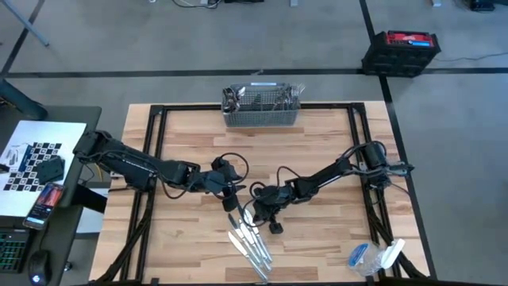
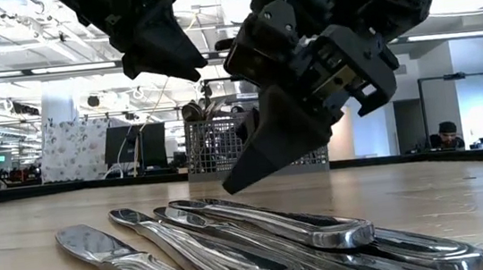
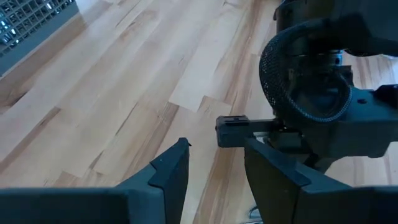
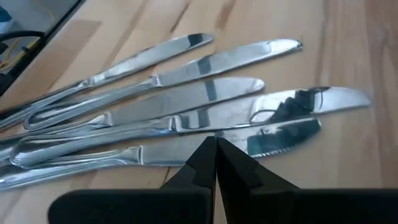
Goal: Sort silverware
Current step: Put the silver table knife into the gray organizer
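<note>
Wooden table [image 1: 190, 246]: mesh basket [image 1: 261, 108] holds silverware [image 1: 270, 98], seemingly upright.

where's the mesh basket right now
In the high view the mesh basket sits at the table's far edge, centred, well beyond both arms and the knives.

Four cameras on one light wooden slatted table [image 1: 317, 238].

The high view looks straight down on the whole table; the low view sits at tabletop level, very near the shiny silver-metal table knives [image 2: 234, 235], facing the grey wire-mesh basket [image 2: 216, 147]. Each wrist view looks past its own dark fingers; the right wrist view shares those knives, close up.
</note>
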